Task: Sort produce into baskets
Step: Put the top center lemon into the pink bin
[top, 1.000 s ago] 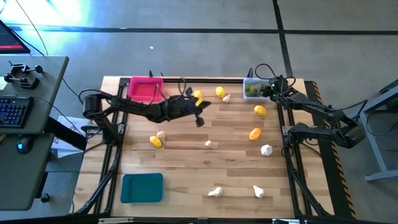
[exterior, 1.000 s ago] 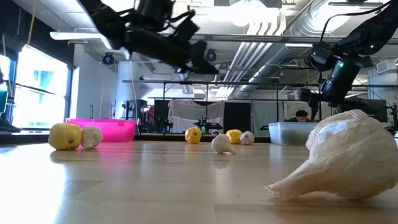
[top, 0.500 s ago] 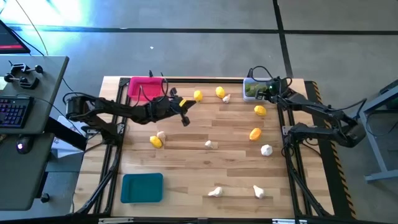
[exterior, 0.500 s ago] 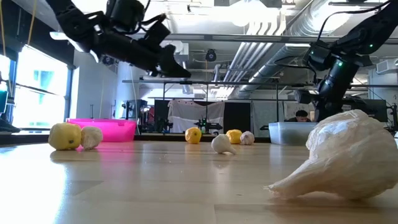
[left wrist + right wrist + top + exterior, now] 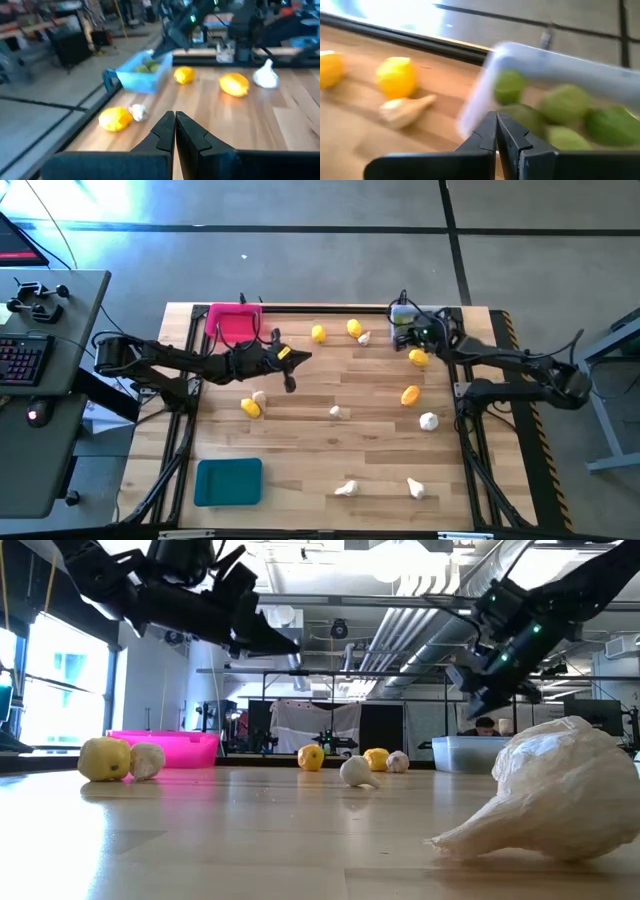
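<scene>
- Two arms hung over the table (image 5: 300, 450) in the high view: the left gripper (image 5: 291, 370) beside the pink basket (image 5: 232, 324), the right gripper (image 5: 405, 332) at the clear basket (image 5: 398, 310); lemons and garlic lay scattered.
- Low view: a garlic bulb (image 5: 545, 790) lay nearest.
- Left wrist view: fingers (image 5: 165, 131) pressed together, empty.
- Right wrist view: fingers (image 5: 487, 132) closed on nothing, limes (image 5: 563, 103) in the basket.

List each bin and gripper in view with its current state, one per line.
pink bin: upright at the table's far left, contents not visible.
clear bin: far right, holds green limes.
teal bin: near left, nothing in it.
left gripper: shut, holding nothing, raised over the table near the pink bin.
right gripper: shut, holding nothing, beside the clear bin.
</scene>
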You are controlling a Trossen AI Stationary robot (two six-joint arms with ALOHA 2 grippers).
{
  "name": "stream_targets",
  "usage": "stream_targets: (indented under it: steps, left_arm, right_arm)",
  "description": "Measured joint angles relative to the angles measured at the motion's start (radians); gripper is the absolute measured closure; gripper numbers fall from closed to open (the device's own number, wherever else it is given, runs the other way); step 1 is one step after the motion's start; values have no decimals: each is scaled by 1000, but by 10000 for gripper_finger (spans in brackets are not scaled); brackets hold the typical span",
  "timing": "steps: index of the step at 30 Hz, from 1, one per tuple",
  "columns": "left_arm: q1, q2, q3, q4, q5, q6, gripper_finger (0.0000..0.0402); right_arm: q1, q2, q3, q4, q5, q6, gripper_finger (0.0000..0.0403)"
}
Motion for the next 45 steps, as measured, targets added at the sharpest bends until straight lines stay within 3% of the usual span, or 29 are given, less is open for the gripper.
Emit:
stream_targets:
  steps: [7, 11, 15, 19, 28, 39, 45]
  left_arm:
    - [27, 0, 0, -34, 62, -90, 401]
    - [102, 1, 0, -23, 195, -96, 401]
    - [176, 1, 0, 5, 356, -73, 401]
    - [222, 5, 1, 33, 428, -72, 401]
    - [190, 52, 1, 77, 420, -7, 401]
    - [173, 73, 1, 105, 419, -50, 401]
    - [168, 72, 1, 120, 415, -80, 401]
  right_arm:
    - [119, 0, 0, 81, -40, -57, 403]
    - [147, 0, 0, 97, -52, -83, 403]
    - [148, 0, 0, 98, -128, -100, 403]
    - [148, 0, 0, 98, -180, -88, 403]
    - [148, 0, 0, 102, -199, -173, 391]
    - [209, 4, 0, 107, -178, -143, 262]
    - [252, 100, 0, 258, -206, -33, 236]
